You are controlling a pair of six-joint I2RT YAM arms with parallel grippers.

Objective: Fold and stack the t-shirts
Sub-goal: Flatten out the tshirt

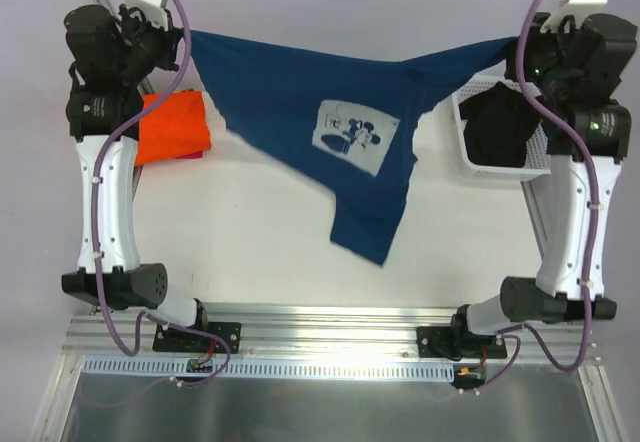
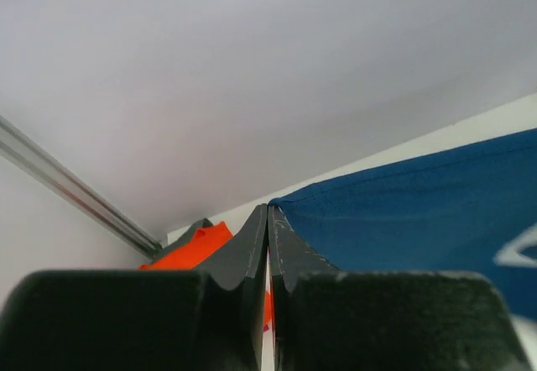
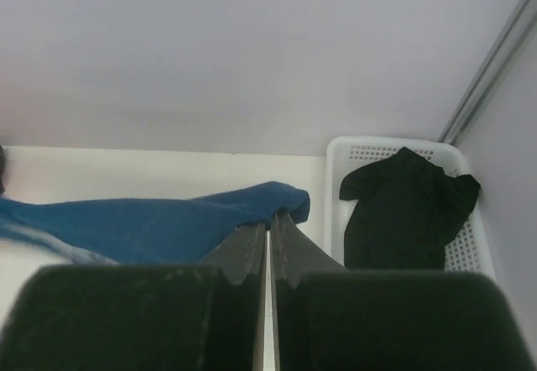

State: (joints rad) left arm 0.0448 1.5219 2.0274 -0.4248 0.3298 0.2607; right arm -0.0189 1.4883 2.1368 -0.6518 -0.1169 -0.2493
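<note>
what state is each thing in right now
navy blue t-shirt: held up, stretched between both grippers, middle sagging
orange t-shirt: folded, lying on table
black garment: crumpled in white basket
left gripper: shut on navy blue t-shirt
right gripper: shut on navy blue t-shirt

- We see both arms stretched forward, wide apart, wrists raised.
- left gripper (image 2: 268,213): fingers pressed together, pinching the navy t-shirt (image 1: 300,102) at its edge.
- right gripper (image 3: 268,217): same, clamped on the opposite edge.

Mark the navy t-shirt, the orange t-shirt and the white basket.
navy t-shirt (image 1: 290,112), top view, plain cloth left of the print.
orange t-shirt (image 1: 172,127), top view, middle of the cloth.
white basket (image 1: 495,172), top view, near wall.
</note>
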